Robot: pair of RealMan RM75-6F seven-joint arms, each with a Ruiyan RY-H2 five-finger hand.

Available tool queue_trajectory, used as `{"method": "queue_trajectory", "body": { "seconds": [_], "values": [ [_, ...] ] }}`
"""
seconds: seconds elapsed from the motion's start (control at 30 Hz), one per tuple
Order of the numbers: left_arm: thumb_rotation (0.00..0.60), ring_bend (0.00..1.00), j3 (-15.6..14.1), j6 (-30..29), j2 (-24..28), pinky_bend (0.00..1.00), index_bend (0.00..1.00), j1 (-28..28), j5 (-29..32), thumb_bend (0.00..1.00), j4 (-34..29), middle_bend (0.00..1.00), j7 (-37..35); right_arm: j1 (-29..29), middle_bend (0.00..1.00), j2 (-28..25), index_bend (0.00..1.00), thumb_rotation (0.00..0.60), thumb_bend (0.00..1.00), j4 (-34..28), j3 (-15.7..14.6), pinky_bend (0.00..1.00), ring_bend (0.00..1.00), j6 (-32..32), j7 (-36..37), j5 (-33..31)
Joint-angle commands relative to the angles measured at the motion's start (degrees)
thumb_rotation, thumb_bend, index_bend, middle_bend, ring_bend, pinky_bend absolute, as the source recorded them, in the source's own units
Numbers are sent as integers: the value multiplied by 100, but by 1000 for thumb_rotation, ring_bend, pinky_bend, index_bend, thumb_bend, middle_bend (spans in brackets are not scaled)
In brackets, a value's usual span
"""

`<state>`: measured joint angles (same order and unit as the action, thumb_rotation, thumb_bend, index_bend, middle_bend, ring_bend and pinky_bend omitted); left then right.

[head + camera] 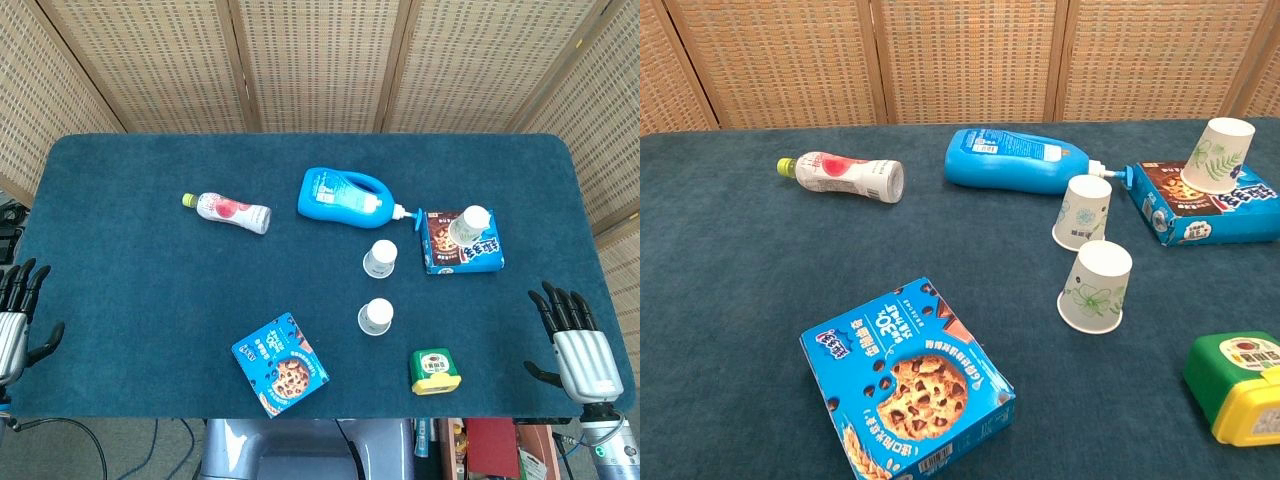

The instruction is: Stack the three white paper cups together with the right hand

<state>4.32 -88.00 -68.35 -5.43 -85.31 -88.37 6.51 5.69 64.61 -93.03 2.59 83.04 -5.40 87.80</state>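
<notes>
Looking across the dark blue felt table (150,300) backed by woven rattan screens (320,60), we see our left hand (18,315) at the near left edge, fingers spread and empty. Next come a pink drink bottle (230,211), a cookie box (281,364) and a blue detergent bottle (345,198) lying flat. Two white paper cups (380,258) (376,317) stand on the felt — a third cup (471,224) sits atop a snack box (462,245). Our right hand (575,340) hovers empty, fingers apart.
</notes>
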Motion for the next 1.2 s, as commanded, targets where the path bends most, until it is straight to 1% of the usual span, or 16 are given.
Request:
{"method": "queue_trajectory", "body": {
  "seconds": [0.03,0.17,0.37,0.57,0.73,0.97,1.2],
  "values": [
    [600,0,-3,38,1,0,13,-11,23,367,-10,0,23,-2,0,13,62,600,123,13,-3,0,0,6,-10,-2],
    [600,0,-6,74,16,0,13,-13,60,367,-55,0,61,-18,0,24,62,600,123,24,-16,0,0,16,-12,-10],
    [600,0,-7,-35,50,0,13,18,-13,368,-123,0,36,-20,0,30,62,600,123,-11,-4,0,0,48,29,3],
    [600,0,-32,31,85,0,1,0,-26,365,-122,0,-10,-21,0,47,62,600,124,-17,-3,0,0,33,0,-30],
    [600,0,-60,102,133,0,0,-8,-6,297,-168,0,21,-14,0,51,47,600,124,-3,-24,0,0,0,-3,-24],
    [600,0,-110,40,209,0,0,26,-81,294,-339,0,249,-15,0,45,46,600,124,-3,-18,0,0,-7,48,-49],
    [600,0,-91,30,225,0,0,37,-41,294,-402,0,279,-6,0,97,50,600,124,29,-7,0,0,-7,-2,-61]
  ]
}}
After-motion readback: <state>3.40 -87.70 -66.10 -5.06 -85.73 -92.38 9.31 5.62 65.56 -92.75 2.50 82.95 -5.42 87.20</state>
